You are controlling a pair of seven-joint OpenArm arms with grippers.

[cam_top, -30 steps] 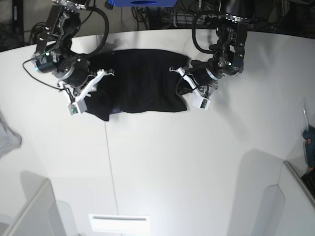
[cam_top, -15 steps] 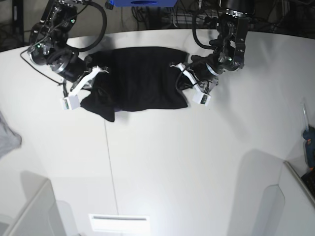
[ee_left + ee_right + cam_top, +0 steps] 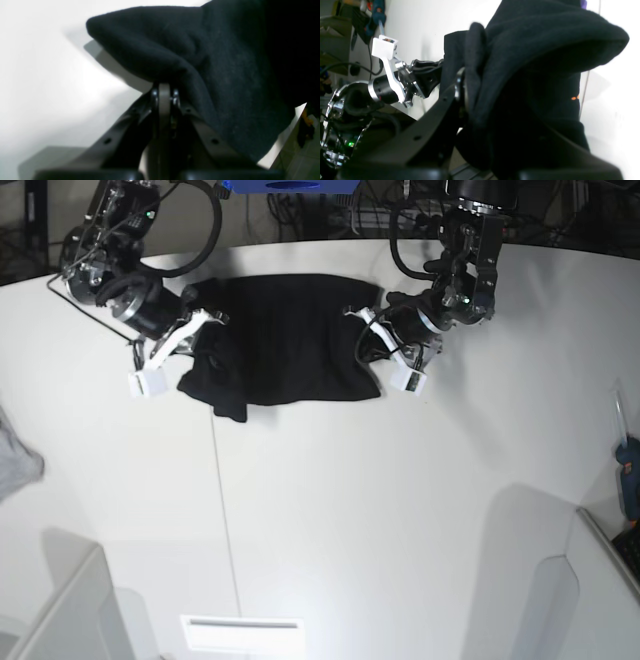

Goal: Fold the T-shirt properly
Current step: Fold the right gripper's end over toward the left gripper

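Black short-sleeved fabric T-shirt [image 3: 285,340] lies spread at the far edge of the white desk [image 3: 330,510]. The left gripper [image 3: 163,93], jaws together, pinches one side edge of it; the right gripper [image 3: 463,90] is clamped on the opposite, bunched edge.

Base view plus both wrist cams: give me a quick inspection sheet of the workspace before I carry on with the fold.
Surface: white table, bare in front; a seam line runs down it.
Job's things: black T-shirt lies at the far edge, bunched at both side edges.
Clutter: grey cloth at the table's edge, apart from the shirt.
Grippers: left gripper shut on the T-shirt's edge; right gripper shut on the T-shirt's opposite edge, fabric draped over it.
Cables: black cable loops above each arm, off the shirt.
Surroundings: blue box behind the table; blue tool at the side.
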